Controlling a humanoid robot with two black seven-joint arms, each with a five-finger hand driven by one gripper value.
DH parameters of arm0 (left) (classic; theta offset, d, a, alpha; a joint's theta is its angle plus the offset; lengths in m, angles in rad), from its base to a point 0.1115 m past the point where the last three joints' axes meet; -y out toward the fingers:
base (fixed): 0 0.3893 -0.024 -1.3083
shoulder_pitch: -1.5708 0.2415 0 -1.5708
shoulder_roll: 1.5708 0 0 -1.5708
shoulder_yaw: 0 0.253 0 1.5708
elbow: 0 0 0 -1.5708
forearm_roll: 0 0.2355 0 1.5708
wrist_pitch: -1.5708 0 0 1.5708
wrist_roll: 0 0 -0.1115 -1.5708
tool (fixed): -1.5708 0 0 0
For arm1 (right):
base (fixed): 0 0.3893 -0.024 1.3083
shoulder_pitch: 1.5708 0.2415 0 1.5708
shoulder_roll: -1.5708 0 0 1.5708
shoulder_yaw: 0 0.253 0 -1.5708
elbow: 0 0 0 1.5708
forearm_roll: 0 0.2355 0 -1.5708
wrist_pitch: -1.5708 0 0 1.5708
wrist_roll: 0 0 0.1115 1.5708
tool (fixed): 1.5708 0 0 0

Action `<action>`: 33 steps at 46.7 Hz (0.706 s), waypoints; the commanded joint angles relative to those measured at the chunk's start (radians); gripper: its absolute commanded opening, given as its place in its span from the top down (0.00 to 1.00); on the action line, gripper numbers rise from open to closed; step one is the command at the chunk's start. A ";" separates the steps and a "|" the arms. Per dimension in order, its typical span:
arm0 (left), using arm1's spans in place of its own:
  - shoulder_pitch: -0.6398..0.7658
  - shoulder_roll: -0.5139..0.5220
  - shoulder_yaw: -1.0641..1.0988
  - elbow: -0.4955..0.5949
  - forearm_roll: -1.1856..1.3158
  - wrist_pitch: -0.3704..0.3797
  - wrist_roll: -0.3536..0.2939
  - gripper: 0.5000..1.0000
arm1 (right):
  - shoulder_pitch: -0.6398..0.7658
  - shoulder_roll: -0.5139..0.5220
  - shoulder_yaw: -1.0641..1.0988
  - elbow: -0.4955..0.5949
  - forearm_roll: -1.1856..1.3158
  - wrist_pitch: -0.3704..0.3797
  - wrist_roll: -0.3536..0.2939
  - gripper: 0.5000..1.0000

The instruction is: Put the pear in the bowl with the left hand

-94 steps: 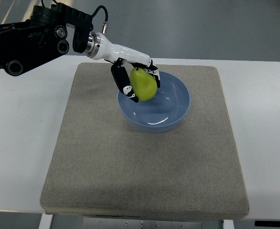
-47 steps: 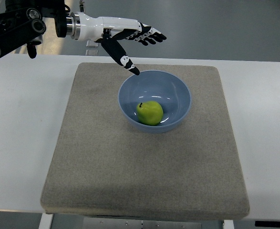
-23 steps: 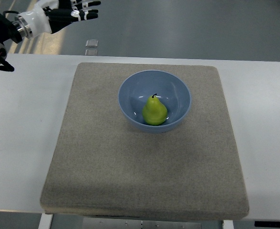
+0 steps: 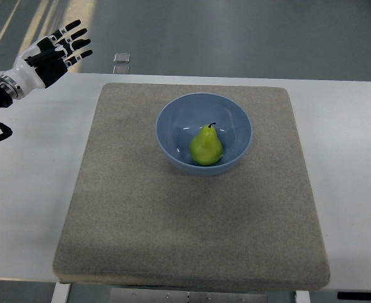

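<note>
A green pear (image 4: pixel 206 147) with a dark stem stands inside the blue bowl (image 4: pixel 172 120), which rests on the grey mat (image 4: pixel 191 214). My left hand (image 4: pixel 60 49) is far off at the upper left, above the table's back-left corner, open with its fingers spread and holding nothing. It is well apart from the bowl. The right arm does not show.
The grey mat covers most of the white table (image 4: pixel 33 189). White table margins run along the left and right (image 4: pixel 349 158). A small pale object (image 4: pixel 121 57) lies on the floor beyond the table's far edge.
The left hand let go of the pear into the bowl, then drew back up and to the left. The pear rolled a little and now stands with its stem up.
</note>
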 commanded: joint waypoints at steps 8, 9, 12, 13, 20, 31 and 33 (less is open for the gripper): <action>-0.003 -0.001 -0.001 0.004 -0.122 0.000 0.181 0.01 | 0.000 0.000 0.000 0.000 0.000 0.000 0.000 0.15; -0.003 -0.003 -0.001 0.004 -0.122 0.000 0.192 0.01 | 0.000 0.000 0.000 0.000 0.000 0.000 0.000 0.15; -0.004 -0.001 -0.001 0.002 -0.122 0.000 0.216 0.01 | 0.000 0.000 0.000 0.000 0.000 0.000 0.000 0.15; -0.006 -0.003 -0.001 0.002 -0.122 0.000 0.224 0.01 | 0.000 0.000 0.000 0.000 0.000 0.000 0.000 0.15; -0.009 -0.004 -0.028 0.002 -0.125 0.000 0.271 0.01 | 0.000 0.000 -0.003 0.000 0.000 0.000 0.000 0.15; -0.006 -0.030 -0.064 0.004 -0.124 0.000 0.293 0.01 | 0.000 0.000 0.002 0.002 0.005 0.000 0.000 0.15; -0.006 -0.030 -0.064 0.005 -0.124 0.000 0.294 0.01 | 0.000 0.000 0.002 0.002 0.005 0.000 0.000 0.15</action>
